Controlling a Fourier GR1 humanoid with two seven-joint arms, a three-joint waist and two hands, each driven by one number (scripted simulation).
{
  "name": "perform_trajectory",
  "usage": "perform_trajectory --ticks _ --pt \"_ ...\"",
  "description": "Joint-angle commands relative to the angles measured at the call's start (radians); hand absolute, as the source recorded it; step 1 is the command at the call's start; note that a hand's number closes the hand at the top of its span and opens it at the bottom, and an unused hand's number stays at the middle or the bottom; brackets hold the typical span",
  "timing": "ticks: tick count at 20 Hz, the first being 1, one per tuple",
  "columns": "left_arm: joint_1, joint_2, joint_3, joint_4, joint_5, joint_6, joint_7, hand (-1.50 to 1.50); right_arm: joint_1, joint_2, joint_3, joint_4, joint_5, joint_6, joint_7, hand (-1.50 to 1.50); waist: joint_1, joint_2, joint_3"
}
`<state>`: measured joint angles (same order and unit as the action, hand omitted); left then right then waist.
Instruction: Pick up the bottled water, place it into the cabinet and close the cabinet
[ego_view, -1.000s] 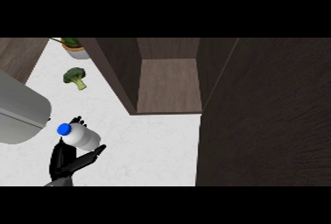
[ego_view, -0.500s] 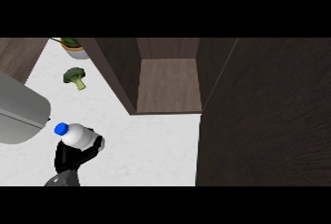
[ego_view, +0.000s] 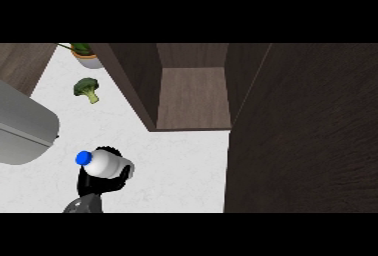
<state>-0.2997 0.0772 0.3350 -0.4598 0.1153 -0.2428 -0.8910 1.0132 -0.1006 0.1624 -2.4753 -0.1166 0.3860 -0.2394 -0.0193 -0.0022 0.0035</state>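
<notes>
A white water bottle (ego_view: 108, 165) with a blue cap lies tilted at the lower left, its cap pointing left. My left hand (ego_view: 96, 187) comes up from the lower edge and curls round the bottle's underside. The open cabinet (ego_view: 193, 97) stands up and to the right of the bottle, showing a bare brown shelf inside. Its dark door (ego_view: 310, 130) swings out wide and fills the right side of the view. My right hand does not show.
A broccoli floret (ego_view: 87, 89) lies on the white counter (ego_view: 184, 165) at the upper left, with a potted plant (ego_view: 88, 54) behind it. A large grey rounded appliance (ego_view: 22, 127) juts in from the left edge, close to the bottle.
The left hand's fingers have closed round the bottle. The bottle has moved a little lower in the view and drifted right, with its cap still pointing left.
</notes>
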Motion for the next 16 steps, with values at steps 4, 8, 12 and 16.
perform_trajectory --ticks 4,8,12,16 --pt "0.011 -0.075 -0.119 -0.045 0.038 -0.069 -0.015 1.50 0.008 0.022 0.046 -0.103 -0.017 -0.029 0.067 -1.50 0.008 -0.002 -0.004" --pt "-0.048 -0.076 -0.210 -0.074 0.165 -0.039 0.090 1.50 0.009 0.006 0.017 -0.053 -0.059 -0.002 0.037 -1.50 0.003 -0.002 -0.004" --pt "-0.050 -0.077 -0.316 -0.187 0.252 0.067 0.167 1.50 0.001 -0.006 0.014 -0.104 -0.072 -0.001 0.078 -1.50 0.008 -0.003 -0.003" --pt "-0.036 -0.077 -0.490 -0.334 0.356 0.183 0.267 1.50 -0.007 0.017 0.035 -0.069 -0.025 -0.022 0.063 -1.50 0.006 -0.004 -0.003"
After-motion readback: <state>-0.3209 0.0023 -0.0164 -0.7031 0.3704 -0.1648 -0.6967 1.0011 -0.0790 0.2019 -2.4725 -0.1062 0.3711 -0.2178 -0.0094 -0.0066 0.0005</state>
